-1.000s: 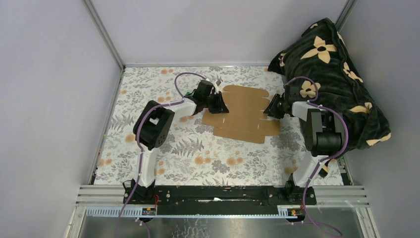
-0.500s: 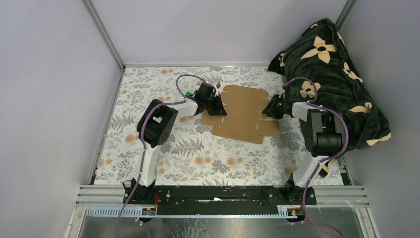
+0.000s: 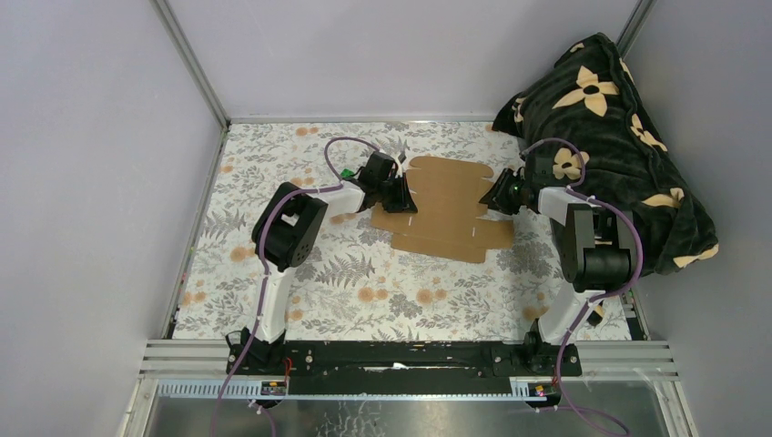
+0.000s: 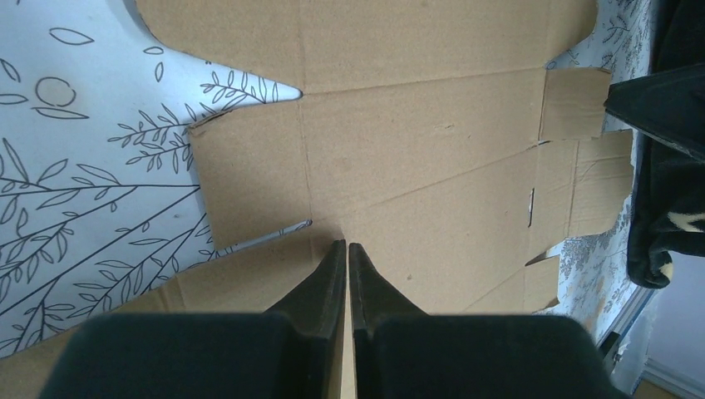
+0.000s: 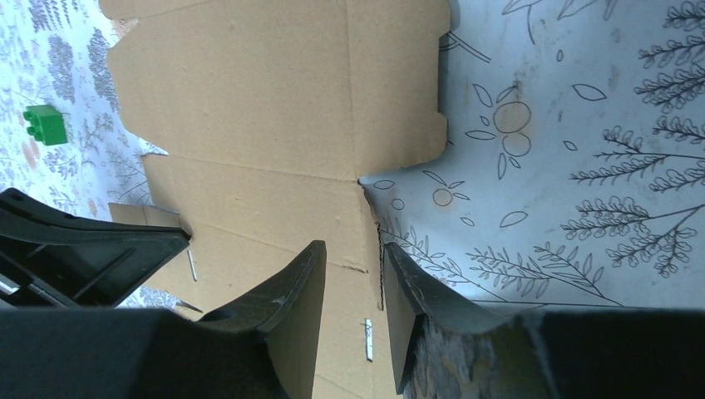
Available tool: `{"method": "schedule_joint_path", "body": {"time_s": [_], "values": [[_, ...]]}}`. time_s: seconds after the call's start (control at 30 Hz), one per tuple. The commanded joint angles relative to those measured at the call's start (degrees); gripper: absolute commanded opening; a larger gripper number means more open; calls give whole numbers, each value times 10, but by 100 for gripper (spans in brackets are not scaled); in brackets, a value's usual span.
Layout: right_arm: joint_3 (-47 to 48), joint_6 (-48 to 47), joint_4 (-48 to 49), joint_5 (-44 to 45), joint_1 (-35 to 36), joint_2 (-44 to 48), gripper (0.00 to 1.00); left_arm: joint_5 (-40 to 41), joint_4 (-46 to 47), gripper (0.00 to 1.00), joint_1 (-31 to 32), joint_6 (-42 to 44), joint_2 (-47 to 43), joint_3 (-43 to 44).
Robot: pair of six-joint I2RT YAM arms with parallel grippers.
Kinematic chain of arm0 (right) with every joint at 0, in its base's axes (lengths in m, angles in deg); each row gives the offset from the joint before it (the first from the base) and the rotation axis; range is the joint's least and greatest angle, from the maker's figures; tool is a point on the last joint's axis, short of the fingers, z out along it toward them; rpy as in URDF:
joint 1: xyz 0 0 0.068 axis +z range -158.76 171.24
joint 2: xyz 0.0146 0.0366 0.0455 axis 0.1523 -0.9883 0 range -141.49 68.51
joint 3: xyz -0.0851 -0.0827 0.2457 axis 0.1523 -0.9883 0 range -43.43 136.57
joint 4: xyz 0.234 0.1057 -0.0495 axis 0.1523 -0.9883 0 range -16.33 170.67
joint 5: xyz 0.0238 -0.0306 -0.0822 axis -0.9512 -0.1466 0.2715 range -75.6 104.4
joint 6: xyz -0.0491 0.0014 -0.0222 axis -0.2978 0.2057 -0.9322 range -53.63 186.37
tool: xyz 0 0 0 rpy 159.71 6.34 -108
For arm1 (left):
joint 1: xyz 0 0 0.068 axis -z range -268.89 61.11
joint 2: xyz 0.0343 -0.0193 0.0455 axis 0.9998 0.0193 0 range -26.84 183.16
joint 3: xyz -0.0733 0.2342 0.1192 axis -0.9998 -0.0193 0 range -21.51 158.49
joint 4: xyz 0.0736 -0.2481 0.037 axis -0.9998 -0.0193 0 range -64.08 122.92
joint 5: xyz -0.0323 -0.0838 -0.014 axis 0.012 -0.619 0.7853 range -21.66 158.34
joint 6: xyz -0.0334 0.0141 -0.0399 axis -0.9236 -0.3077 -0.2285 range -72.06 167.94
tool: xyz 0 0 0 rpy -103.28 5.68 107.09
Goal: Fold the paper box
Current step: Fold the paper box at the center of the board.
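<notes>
The paper box (image 3: pixel 448 206) is a flat brown die-cut cardboard sheet with flaps and creases, lying on the floral table cover. My left gripper (image 3: pixel 401 194) is at the sheet's left edge. In the left wrist view the gripper (image 4: pixel 347 246) is shut, its tips over the cardboard (image 4: pixel 416 158) with nothing between them. My right gripper (image 3: pixel 497 196) is at the sheet's right edge. In the right wrist view it (image 5: pixel 353 248) stands open, and the edge of the sheet (image 5: pixel 274 108) runs beneath the gap between its fingers.
A small green cube (image 3: pixel 347 173) lies on the cover behind the left gripper, also seen as a green cube (image 5: pixel 46 123) in the right wrist view. A dark flowered blanket (image 3: pixel 610 118) is piled at the back right, close to the right arm. Grey walls enclose the table.
The left gripper's jaws have stayed shut, and it has shifted slightly along the sheet's left edge. The right gripper has edged a little toward the back.
</notes>
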Motion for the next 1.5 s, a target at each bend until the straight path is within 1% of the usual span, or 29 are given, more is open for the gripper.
{"method": "schedule_joint_path", "body": {"time_s": [0.0, 0.3, 0.37, 0.73, 0.8, 0.93, 1.3, 1.37, 1.47], "values": [[7, 16, 34, -27, 3, 19, 39, 10, -13, 8, 6, 13, 10, 10], [24, 26, 38, -29, 11, 8, 39, 8, -11, 7, 7, 14, 11, 8], [25, 29, 42, -30, 29, 7, 39, 8, -11, 7, 7, 14, 11, 8], [45, 28, 30, -15, 57, -14, 38, 8, -7, 6, 6, 16, 10, 0], [51, 26, 21, -4, 60, -21, 38, 8, -6, 6, 7, 16, 10, -2], [63, 22, 8, 14, 66, -36, 33, 9, -6, 5, 7, 18, 8, -5], [117, -7, -76, 86, 99, -94, 25, 9, -7, 5, 7, 23, 3, -10], [138, -17, -108, 119, 109, -110, 23, 9, -9, 5, 7, 24, -1, -11], [175, -40, -167, 187, 131, -133, 22, 12, -15, 5, 7, 28, -11, -12]]}}
